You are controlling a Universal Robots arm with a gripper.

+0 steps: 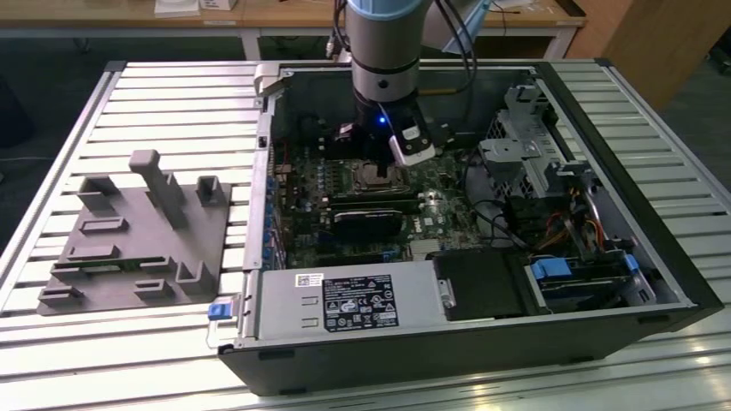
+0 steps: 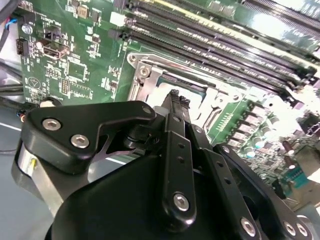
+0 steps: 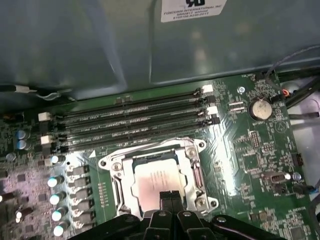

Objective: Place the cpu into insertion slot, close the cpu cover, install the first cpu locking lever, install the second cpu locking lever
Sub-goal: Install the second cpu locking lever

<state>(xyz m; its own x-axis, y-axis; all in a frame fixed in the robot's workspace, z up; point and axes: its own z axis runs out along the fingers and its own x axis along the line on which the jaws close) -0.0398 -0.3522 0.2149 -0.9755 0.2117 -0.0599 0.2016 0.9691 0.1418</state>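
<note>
The arm (image 1: 386, 51) stands nearly straight up and down, its wrist pointed downward with a small blue light glowing near the base. Below it the black gripper (image 3: 170, 196) has its two fingers (image 2: 175, 107) pressed flat together, tips pointing down, nothing visible between them.

Pale silvery-tan cpu (image 3: 156, 182) flat in its socket (square cpu cover (image 3: 158, 152) closed around it).

cpu (image 3: 156, 181) near edge hidden behind end effector (image 3: 171, 196), cpu cover (image 2: 150, 75) half hidden by linkage
</note>
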